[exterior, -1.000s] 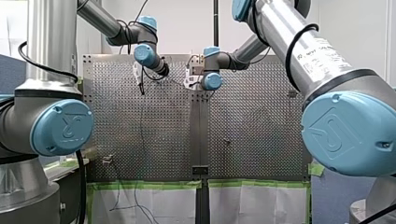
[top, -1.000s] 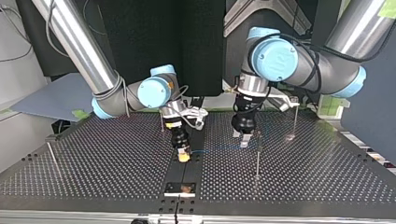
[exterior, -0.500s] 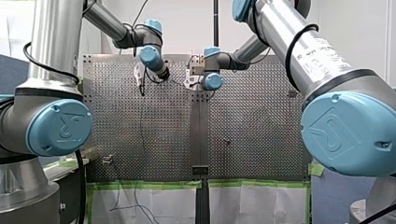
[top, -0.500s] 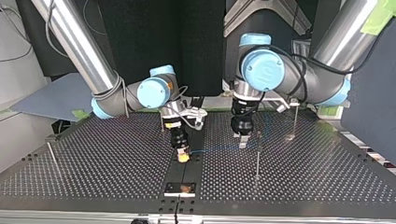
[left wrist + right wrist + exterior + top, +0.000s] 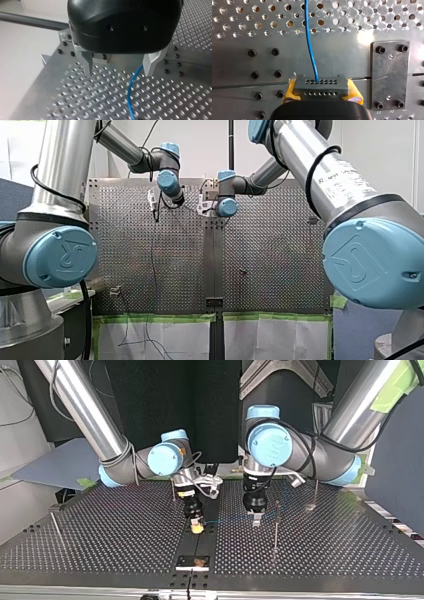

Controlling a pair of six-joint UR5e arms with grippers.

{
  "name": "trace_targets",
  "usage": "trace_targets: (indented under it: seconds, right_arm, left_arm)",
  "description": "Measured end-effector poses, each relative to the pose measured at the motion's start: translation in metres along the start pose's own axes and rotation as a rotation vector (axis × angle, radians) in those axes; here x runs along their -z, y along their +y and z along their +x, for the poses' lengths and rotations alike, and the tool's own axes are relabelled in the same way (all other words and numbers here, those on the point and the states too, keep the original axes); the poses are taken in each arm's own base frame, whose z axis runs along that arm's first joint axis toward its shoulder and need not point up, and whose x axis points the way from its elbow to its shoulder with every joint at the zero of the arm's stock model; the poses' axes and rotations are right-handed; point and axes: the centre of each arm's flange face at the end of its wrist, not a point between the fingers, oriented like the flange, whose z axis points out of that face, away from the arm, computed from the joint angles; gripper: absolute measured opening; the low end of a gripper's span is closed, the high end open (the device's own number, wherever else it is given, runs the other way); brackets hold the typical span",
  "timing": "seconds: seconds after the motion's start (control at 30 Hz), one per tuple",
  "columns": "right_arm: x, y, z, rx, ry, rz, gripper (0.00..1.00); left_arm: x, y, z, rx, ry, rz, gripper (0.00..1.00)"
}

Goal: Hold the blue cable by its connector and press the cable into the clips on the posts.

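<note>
My right gripper [image 5: 322, 93] is shut on the grey connector [image 5: 321, 85], with a yellow pad [image 5: 290, 92] on each side of it. The thin blue cable [image 5: 310, 42] leaves the connector and runs ahead over the perforated table. In the top view my right gripper [image 5: 196, 527] stands at the centre seam, and the cable [image 5: 230, 520] leads across to my left gripper [image 5: 256, 519]. My left gripper [image 5: 119, 67] hangs open well above the table. The cable [image 5: 130, 92] passes between its metal fingers [image 5: 87, 62], closer to one of them and untouched by either.
A thin post [image 5: 276, 525] stands close beside my left gripper, another post [image 5: 316, 492] farther behind it, and one [image 5: 55, 525] at the top view's far left. A black plate [image 5: 389, 75] is bolted beside my right gripper. It lies by the near table edge.
My left arm has swung toward my right gripper and come down, bringing its open fingers over the cable. My right gripper and the connector have stayed put.
</note>
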Motion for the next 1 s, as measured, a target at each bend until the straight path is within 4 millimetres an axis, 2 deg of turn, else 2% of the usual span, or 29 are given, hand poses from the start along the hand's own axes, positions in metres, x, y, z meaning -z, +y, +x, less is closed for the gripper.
trace_targets:
  seconds: [0.27,0.7,1.0]
  right_arm:
    - [0.000,0.000,-0.001,0.001,-0.001,0.002,0.00]
    - [0.000,0.000,-0.002,0.002,-0.002,0.002,0.00]
    - [0.000,0.000,-0.003,0.003,-0.004,0.003,0.00]
  left_arm:
    - [-0.014,0.005,0.023,-0.036,0.037,-0.047,1.00]
    - [-0.034,-0.002,0.014,-0.049,0.020,-0.071,1.00]
    - [-0.034,0.000,0.011,-0.080,0.011,-0.104,1.00]
